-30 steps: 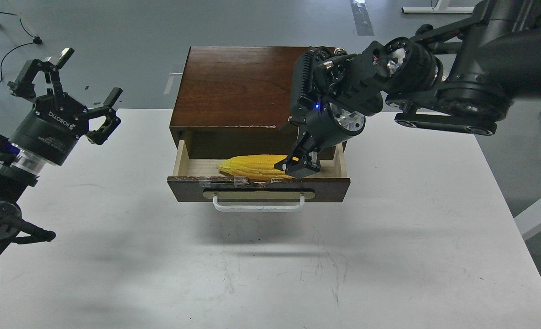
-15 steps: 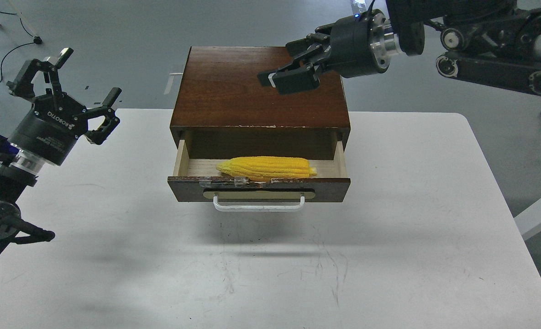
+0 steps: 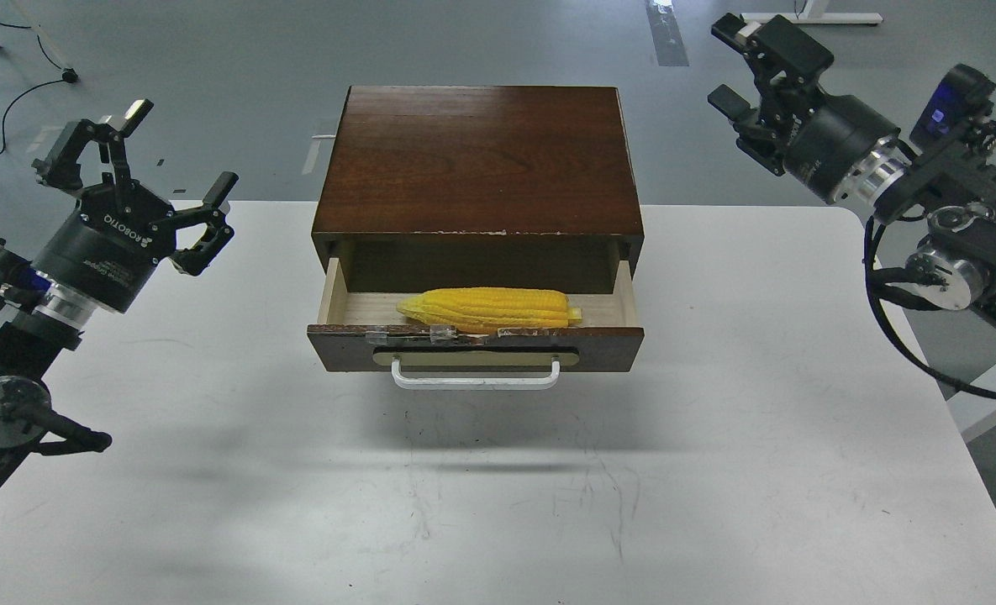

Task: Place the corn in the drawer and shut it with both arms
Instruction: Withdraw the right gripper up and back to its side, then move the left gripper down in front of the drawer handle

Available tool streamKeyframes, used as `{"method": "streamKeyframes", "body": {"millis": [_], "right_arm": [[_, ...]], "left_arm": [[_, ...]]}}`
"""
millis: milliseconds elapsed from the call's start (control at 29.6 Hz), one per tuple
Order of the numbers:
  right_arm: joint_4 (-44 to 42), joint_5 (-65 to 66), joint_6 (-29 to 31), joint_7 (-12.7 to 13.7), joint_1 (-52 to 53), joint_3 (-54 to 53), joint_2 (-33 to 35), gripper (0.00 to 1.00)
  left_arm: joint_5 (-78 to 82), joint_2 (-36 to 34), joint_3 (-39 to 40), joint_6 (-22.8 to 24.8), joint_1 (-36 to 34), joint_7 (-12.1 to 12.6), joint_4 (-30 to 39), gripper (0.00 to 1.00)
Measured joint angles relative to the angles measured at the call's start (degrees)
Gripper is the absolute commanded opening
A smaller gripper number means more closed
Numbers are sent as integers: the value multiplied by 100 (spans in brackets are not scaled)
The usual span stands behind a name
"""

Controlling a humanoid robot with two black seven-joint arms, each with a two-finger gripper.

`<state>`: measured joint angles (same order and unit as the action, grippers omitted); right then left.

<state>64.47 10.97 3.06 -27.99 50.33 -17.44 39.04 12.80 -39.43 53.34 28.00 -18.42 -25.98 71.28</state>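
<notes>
The yellow corn (image 3: 489, 308) lies on its side inside the open drawer (image 3: 474, 348), point to the left, close behind the drawer's chipped front edge. The drawer stands pulled out of the dark brown cabinet (image 3: 476, 160), its white bar handle (image 3: 476, 376) facing me. My left gripper (image 3: 140, 172) is open and empty, raised over the table to the left of the cabinet. My right gripper (image 3: 750, 71) is open and empty, raised to the right of the cabinet, clear of it.
The cabinet stands at the far middle of the white table (image 3: 498, 487). Grey floor lies beyond the table, with a cable (image 3: 10, 101) at the far left. A white frame edge (image 3: 993, 395) stands off the table's right side.
My right gripper let go of the corn in the drawer, rose over the cabinet top, then swung out to the right. The corn stays in the drawer. My left gripper shifted slightly.
</notes>
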Motion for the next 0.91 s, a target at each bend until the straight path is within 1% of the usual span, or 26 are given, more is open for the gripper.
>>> {"method": "streamKeyframes", "body": {"millis": [135, 236, 338, 439, 574, 608, 743, 810, 911], "right_arm": [[-114, -627, 94, 0, -375, -32, -50, 99], [-172, -855, 240, -1, -589, -61, -222, 99], [-281, -920, 429, -2, -759, -93, -447, 99], [-324, -929, 496, -2, -861, -101, -624, 99], [-330, -927, 516, -2, -890, -103, -673, 99], [-331, -926, 517, -2, -892, -103, -674, 99], [-330, -921, 522, -2, -893, -104, -678, 99], [-331, -922, 521, -2, -893, -104, -676, 99], [-330, -921, 517, -2, -897, -104, -672, 99]], "left_arm": [[12, 37, 0, 0, 20, -3, 0, 100], [19, 36, 0, 0, 21, -17, 0, 100], [193, -32, -10, 0, 22, -124, 0, 100], [750, -178, -20, 0, 27, -192, 0, 100], [1692, -446, 6, 0, 6, -199, 73, 100], [1880, -525, 27, 0, -35, -199, 183, 100], [2775, -823, 67, 1, -452, -204, 966, 100], [3305, -860, 66, 2, -672, -204, 1293, 100], [4592, -801, 24, 3, -1114, -204, 1813, 100]]}}
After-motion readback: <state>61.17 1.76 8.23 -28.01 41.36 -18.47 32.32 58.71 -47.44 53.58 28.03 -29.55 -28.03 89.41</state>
